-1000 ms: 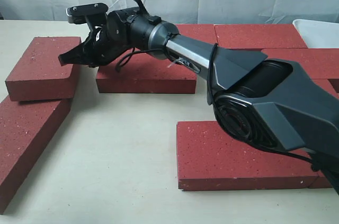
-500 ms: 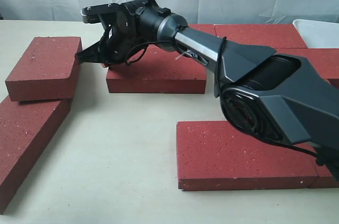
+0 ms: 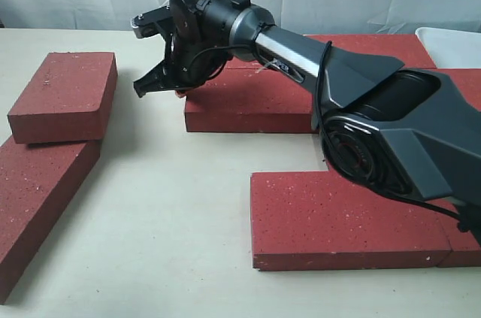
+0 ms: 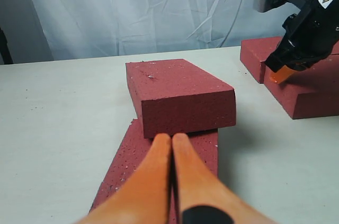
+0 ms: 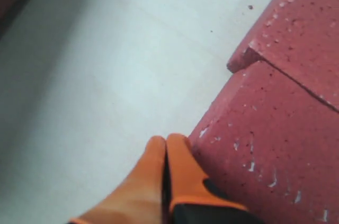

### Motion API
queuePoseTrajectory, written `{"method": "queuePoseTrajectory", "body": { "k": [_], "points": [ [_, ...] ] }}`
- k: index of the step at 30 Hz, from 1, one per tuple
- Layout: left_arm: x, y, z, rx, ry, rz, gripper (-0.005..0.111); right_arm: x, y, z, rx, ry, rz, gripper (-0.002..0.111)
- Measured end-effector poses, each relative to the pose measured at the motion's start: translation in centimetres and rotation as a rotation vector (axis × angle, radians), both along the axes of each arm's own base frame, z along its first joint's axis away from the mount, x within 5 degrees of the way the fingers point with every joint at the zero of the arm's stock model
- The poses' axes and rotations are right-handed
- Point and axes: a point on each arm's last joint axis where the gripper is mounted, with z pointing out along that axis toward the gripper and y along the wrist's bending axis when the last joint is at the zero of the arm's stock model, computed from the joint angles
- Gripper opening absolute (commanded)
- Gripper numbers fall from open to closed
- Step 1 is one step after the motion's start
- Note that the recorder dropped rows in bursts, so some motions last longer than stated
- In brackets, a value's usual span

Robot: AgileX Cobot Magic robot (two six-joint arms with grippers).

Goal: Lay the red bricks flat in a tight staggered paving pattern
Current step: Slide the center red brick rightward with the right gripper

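Observation:
Several dark red bricks lie on the table. My right gripper (image 3: 141, 86) (image 5: 166, 140) is shut and empty, its fingers pressed against the left end of the middle brick (image 3: 248, 100) (image 5: 265, 155). That brick lies flat against a back brick (image 5: 302, 28). At the left, one brick (image 3: 64, 96) (image 4: 177, 91) is stacked across a lower brick (image 3: 37, 198) (image 4: 132, 160). My left gripper (image 4: 172, 138) is shut and empty over the lower brick, tips near the stacked brick's face; the exterior view does not show it. Another brick (image 3: 346, 216) lies in front.
More bricks sit at the back (image 3: 368, 47) and far right (image 3: 451, 85). A white tray (image 3: 451, 38) stands at the back right corner. Bare tabletop (image 3: 173, 213) lies between the left stack and the front brick. A pale curtain hangs behind.
My right gripper has moved right, and the middle brick has slid right with it, widening the gap to the left stack. The left bricks have not moved.

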Motion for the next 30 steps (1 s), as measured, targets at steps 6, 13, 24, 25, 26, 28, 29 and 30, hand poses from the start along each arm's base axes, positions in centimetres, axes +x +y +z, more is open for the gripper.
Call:
{"method": "queuePoseTrajectory", "body": {
  "k": [6,13,24,25,26,28,29,30],
  "points": [
    [0.0,0.0,0.0,0.0,0.0,0.0,0.0,0.0,-0.4,0.0,-0.043,0.005,0.001,-0.001],
    [0.0,0.0,0.0,0.0,0.0,0.0,0.0,-0.1,-1.1,0.0,-0.132,0.007,0.001,-0.001],
    [0.0,0.0,0.0,0.0,0.0,0.0,0.0,1.0,-3.9,-0.2,-0.187,0.078,-0.099,-0.001],
    [0.0,0.0,0.0,0.0,0.0,0.0,0.0,1.1,-4.0,-0.2,-0.186,0.082,-0.104,-0.001],
    [0.0,0.0,0.0,0.0,0.0,0.0,0.0,1.1,-4.1,-0.1,-0.183,0.084,-0.109,-0.001],
    [0.0,0.0,0.0,0.0,0.0,0.0,0.0,1.3,-4.3,-0.1,-0.185,0.087,-0.114,-0.001],
    [0.0,0.0,0.0,0.0,0.0,0.0,0.0,1.2,-4.3,-0.1,-0.184,0.089,-0.115,-0.001],
    [0.0,0.0,0.0,0.0,0.0,0.0,0.0,1.3,-4.4,-0.1,-0.185,0.09,-0.118,-0.001]
  ]
}}
